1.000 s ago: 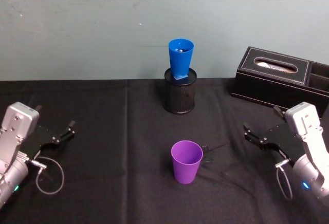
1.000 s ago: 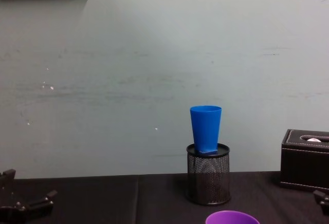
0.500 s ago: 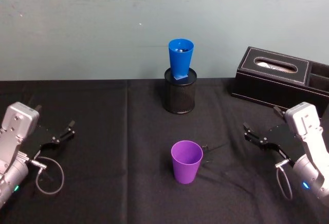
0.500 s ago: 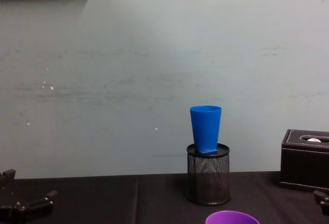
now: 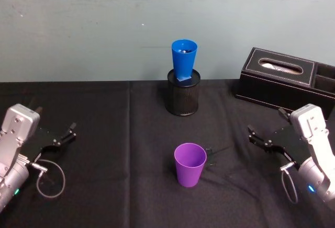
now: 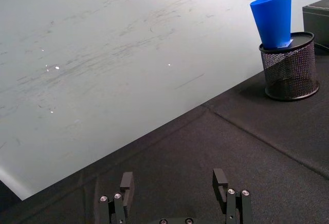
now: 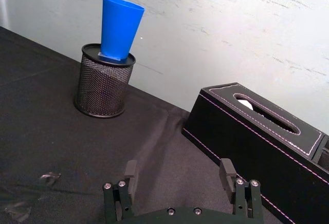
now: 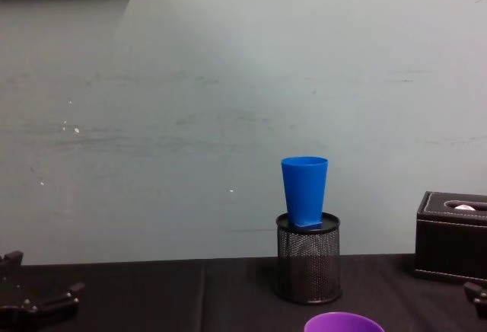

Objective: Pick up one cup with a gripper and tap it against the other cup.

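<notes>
The purple cup stands upright on the black cloth near the table's middle; its rim shows low in the chest view. The blue cup stands upright on a black mesh pen holder farther back, and appears as the blue cup in the right wrist view. My right gripper rests open to the right of the purple cup, well apart from it, with nothing between its fingers. My left gripper lies open at the table's left side, holding nothing.
A black tissue box stands at the back right, close behind my right gripper. A pale wall rises right behind the table's far edge. Open black cloth lies between both grippers and the purple cup.
</notes>
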Controlling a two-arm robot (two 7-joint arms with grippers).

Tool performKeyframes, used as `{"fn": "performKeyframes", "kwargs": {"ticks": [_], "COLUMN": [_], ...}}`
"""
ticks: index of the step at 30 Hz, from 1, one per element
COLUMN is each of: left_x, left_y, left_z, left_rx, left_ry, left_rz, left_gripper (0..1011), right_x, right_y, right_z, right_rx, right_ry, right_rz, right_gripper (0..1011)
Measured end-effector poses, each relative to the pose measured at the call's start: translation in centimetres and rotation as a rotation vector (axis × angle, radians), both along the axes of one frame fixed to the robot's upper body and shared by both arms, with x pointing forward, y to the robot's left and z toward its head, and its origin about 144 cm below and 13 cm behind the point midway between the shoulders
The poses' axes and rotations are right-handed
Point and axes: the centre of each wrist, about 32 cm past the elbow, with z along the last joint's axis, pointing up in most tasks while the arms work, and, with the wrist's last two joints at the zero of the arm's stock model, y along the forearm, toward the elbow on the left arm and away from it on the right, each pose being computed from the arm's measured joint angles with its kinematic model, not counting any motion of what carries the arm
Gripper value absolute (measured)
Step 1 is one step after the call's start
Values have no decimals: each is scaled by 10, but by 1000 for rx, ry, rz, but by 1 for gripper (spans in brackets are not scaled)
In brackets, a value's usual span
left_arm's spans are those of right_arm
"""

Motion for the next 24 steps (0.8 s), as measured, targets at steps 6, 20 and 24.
{"fn": "performKeyframes", "kwargs": {"ticks": [6,20,24], "left_x": [0,0,0], "left_y": [0,0,0], "left_z": [0,0,0], "left_rx": [0,0,0], "left_ry": [0,0,0], "left_rz": [0,0,0], "left_gripper": [1000,1000,1000], "right_x": [0,0,0], "right_y": [0,0,0], "right_z": [0,0,0], "right_rx": [0,0,0], "right_ry": [0,0,0], "right_rz": [0,0,0], "right_gripper": [1003,1003,1003]}}
